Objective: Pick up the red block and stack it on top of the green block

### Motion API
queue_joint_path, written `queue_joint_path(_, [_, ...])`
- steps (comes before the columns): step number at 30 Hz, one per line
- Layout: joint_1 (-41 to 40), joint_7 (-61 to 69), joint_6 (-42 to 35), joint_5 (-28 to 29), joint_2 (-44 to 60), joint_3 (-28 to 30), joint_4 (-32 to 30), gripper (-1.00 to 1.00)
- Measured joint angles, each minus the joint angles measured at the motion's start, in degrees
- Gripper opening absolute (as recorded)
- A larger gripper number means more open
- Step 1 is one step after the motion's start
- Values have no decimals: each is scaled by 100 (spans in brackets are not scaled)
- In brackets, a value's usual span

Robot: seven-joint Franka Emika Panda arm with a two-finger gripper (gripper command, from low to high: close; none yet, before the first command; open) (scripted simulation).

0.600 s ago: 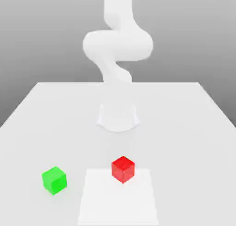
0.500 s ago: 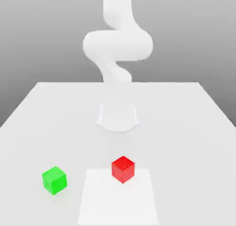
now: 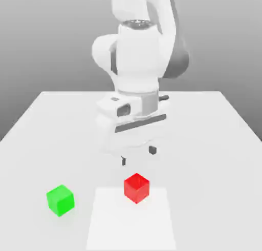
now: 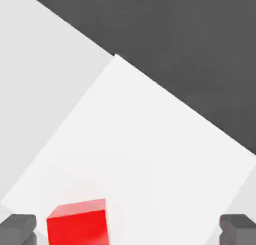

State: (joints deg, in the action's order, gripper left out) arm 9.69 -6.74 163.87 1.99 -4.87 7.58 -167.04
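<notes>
Exterior view: gripper (image 3: pixel 138 155) above table (image 3: pixel 204 168), fingers spread wide, nothing between. Red block (image 3: pixel 136 188) below fingertips, on table at the edge of pale patch (image 3: pixel 130 219), not in contact with fingers. Green block (image 3: pixel 60 200) out past fingers toward the exterior view's left, well apart from red. Open room around both, enough for fingers to drop and for a sideways carry at height. Probably light, stiff, not fragile; glossy faces maybe a bit slippery. Best taken square on two opposite side faces, around mid-height, top left free. Pick step still at approach, by the look of it.

Hand view: red block in the span between the open fingers, nearer one finger than the other. Needs centring and probably a small wrist turn before descent, else risk of clipping a corner. Table edge beyond patch, clear of block.
</notes>
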Motion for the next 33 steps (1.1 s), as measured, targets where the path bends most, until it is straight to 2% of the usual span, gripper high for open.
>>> queue_joint_path(5, [-216, 589, 1018, -626, 1235, -401, 50, 0])
queue_joint_path(6, [-320, 633, 1181, -679, 1425, -516, 75, -100])
queue_joint_path(13, [-364, 612, 1206, -651, 1463, -553, 79, -100])
queue_joint_path(21, [-434, 266, -78, -123, -15, -428, -113, -100])
queue_joint_path(29, [-1784, 1684, -1069, 6, 89, 894, 994, -100])
queue_joint_path(33, [-2038, 2237, -671, -409, 730, 899, 1211, -100])
